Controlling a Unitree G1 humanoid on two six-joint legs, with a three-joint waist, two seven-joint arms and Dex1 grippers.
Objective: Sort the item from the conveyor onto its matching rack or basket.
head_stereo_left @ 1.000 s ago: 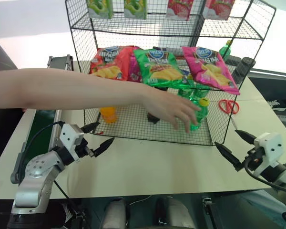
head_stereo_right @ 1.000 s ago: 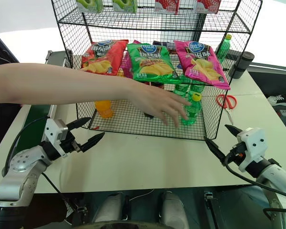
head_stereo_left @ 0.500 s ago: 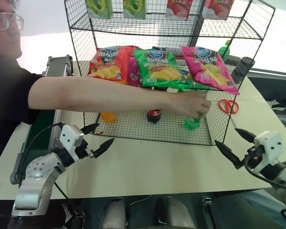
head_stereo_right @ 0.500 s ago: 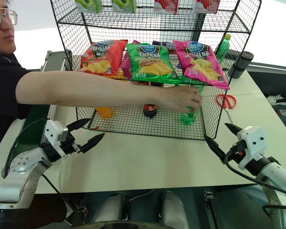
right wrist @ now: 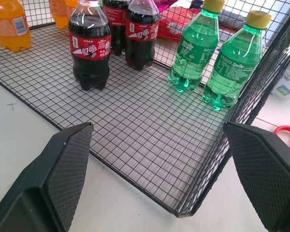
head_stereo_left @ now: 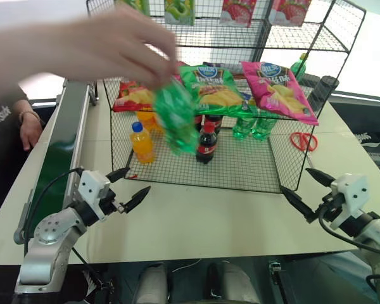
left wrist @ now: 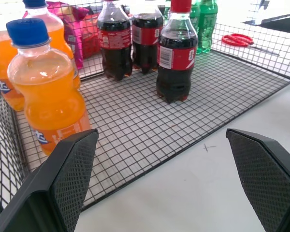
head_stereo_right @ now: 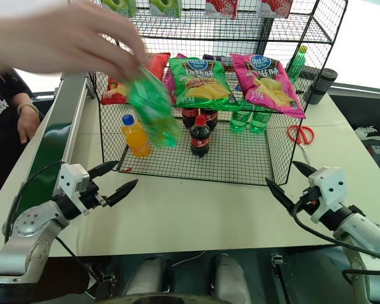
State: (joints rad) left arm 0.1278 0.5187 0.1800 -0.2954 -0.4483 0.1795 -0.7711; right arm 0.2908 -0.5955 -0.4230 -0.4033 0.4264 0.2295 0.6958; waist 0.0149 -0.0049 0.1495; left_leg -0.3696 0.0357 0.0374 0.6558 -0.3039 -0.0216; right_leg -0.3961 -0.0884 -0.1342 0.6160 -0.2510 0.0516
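Currently a person's hand [head_stereo_left: 107, 44] holds the green bottle [head_stereo_left: 175, 120] in the air, tilted and blurred, in front of the rack [head_stereo_left: 275, 183], above and well apart from both tools. Left tool [head_stereo_left: 128, 185] and right tool [head_stereo_left: 301, 190] hover spread wide and empty over the worktop's [head_stereo_left: 209, 218] near edge. Conveyor [head_stereo_left: 60, 152] runs along the left edge.

Clear-green soda bottle [head_stereo_left: 175, 120], black wire-mesh rack [head_stereo_left: 253, 171], dark-green conveyor belt [head_stereo_left: 58, 142], red scissors [head_stereo_left: 303, 140].
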